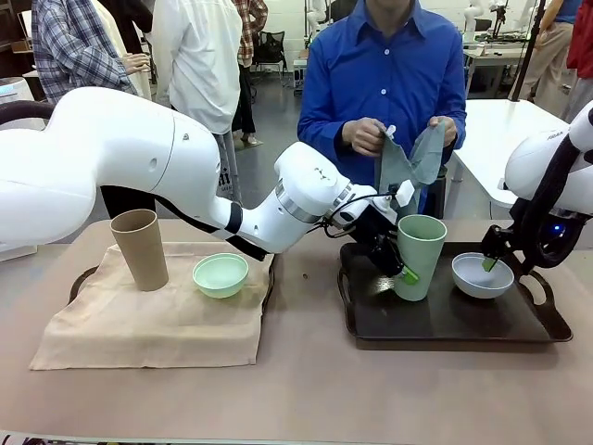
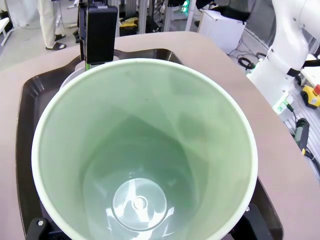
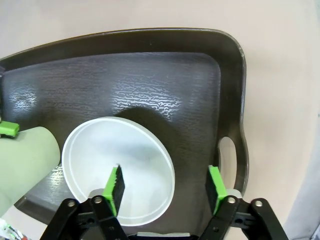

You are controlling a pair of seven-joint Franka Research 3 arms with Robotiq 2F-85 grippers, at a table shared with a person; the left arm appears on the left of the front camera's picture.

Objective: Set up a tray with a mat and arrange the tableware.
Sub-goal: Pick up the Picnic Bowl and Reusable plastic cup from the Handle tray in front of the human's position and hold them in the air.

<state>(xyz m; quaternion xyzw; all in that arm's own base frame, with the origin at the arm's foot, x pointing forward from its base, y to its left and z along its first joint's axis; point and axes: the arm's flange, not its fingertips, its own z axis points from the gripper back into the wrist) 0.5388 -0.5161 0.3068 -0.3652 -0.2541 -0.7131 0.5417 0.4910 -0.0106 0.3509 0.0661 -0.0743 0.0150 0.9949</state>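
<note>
Your right gripper [image 3: 165,190] has its fingers apart, straddling the rim of the white bowl [image 3: 122,167] low in the frame on the dark tray [image 3: 165,85]. Centre frame, your left gripper [image 1: 394,264] holds the pale green cup [image 1: 419,255] tilted over that tray.

- The table [image 1: 306,389] has a pale pinkish-tan top.
- On the robot's left a beige mat [image 1: 139,324] is draped over a dark tray [image 1: 271,278], which is mostly covered.
- On the right a second dark tray [image 1: 445,324] with cut-out handles lies without a mat on the table.
</note>
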